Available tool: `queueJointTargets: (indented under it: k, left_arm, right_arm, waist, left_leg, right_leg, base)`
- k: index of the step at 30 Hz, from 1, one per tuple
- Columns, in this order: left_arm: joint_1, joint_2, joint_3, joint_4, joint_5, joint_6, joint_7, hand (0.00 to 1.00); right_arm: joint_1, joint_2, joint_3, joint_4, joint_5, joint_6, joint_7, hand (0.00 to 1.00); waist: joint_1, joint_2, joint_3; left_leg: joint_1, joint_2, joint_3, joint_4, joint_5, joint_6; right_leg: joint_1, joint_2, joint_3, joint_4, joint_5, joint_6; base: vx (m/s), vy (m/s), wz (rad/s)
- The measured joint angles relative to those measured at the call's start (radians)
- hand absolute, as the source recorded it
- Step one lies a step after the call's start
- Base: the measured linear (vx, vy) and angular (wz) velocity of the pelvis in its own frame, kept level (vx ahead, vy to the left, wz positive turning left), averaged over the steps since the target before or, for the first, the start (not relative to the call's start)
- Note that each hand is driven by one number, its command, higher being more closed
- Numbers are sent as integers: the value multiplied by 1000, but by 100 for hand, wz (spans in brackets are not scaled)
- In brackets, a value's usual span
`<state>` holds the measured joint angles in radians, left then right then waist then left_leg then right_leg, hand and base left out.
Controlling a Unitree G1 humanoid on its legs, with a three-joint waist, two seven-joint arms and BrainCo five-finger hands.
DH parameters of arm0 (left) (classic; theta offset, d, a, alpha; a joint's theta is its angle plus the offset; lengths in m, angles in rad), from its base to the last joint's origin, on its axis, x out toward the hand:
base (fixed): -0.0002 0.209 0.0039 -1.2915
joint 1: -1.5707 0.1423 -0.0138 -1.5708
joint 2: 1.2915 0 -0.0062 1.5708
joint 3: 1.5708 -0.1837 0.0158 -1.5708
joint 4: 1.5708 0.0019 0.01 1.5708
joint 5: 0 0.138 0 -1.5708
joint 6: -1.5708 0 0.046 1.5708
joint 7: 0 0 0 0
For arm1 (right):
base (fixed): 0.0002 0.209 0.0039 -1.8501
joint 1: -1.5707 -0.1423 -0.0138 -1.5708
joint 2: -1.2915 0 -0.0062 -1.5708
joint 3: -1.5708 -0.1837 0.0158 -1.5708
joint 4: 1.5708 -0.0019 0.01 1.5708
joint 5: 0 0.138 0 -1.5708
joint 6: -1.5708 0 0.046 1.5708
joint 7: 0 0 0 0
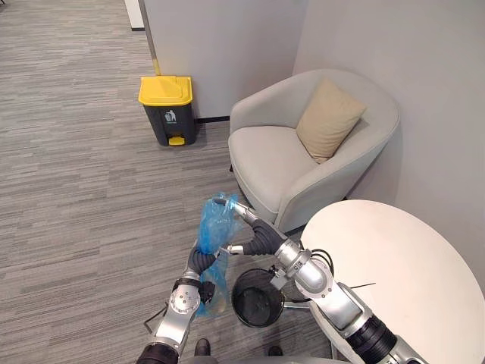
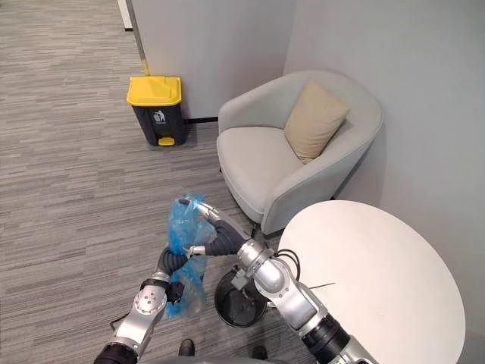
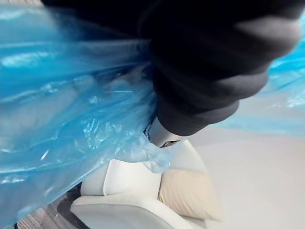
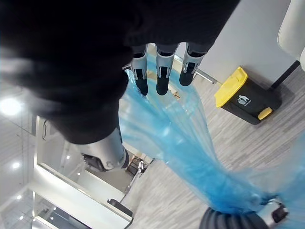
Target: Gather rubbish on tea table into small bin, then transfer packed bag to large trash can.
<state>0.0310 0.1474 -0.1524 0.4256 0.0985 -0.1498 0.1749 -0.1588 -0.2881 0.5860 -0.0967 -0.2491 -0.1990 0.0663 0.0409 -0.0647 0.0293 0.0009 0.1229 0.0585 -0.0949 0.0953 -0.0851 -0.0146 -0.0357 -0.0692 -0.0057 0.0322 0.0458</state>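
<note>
Starting at the right hand (image 1: 245, 229), we are seeing its fingers (image 4: 162, 81) opening at the top edge of the blue bag (image 1: 216, 224), so we are reading this hand as letting go of the plastic. Just below it, the left hand (image 1: 201, 258) is sitting where the bag is bunching into a narrow neck. The plastic is wrapping round that hand, so we cannot tell how firmly it is closing.

Between the 2 hands the bag is stretching taut, its long axis running roughly upright, with a loose tail hanging under the left hand. It is hanging clear of the small bin (image 1: 258, 297), which is standing on the carpet just beside it, at the edge of the tea table (image 1: 394, 265).

Moving outward, the large trash can (image 1: 167, 108) is standing well apart, ahead of the hands and to the robot's left, against the wall beside the armchair (image 1: 303, 159). We are judging the left arm to be the nearer one, so the carry is heading forward and leftward across open carpet (image 1: 76, 152).
</note>
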Motion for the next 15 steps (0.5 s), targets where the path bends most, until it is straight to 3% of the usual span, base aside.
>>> queueJointTargets:
  k: [3, 8, 11, 15]
  left_arm:
    - [2, 5, 35, 19, -20, 0, 0, 100]
    - [7, 20, 61, 20, -28, 0, 1, 100]
    - [7, 19, 77, 58, -28, -8, 1, 100]
    - [18, 19, 82, 124, -28, -9, 0, 100]
  right_arm:
    - [0, -53, 10, 19, -13, -26, 16, 0]
    - [20, -104, 10, 44, -37, -32, 39, 0]
    - [67, -89, 3, 48, -41, -34, 39, 0]
    - [142, 9, -91, 176, -34, -37, 34, 0]
  waist:
    - [0, 0, 0]
    - [0, 0, 1]
    - [-1, 2, 2]
    - [-4, 7, 6]
  left_leg:
    - [-2, 0, -1, 0, 0, 0]
    - [-4, 0, -1, 0, 0, 0]
    - [-6, 0, 0, 0, 0, 0]
    - [-6, -4, 1, 0, -1, 0]
  right_leg:
    - [-1, 0, -1, 0, 0, 0]
    - [-3, 0, -1, 0, 0, 0]
    - [-7, -1, 1, 0, -1, 0]
    - [-8, 0, 1, -2, -2, 2]
  base:
    - [0, 0, 0]
    - [0, 0, 0]
    - [0, 0, 0]
    - [0, 0, 0]
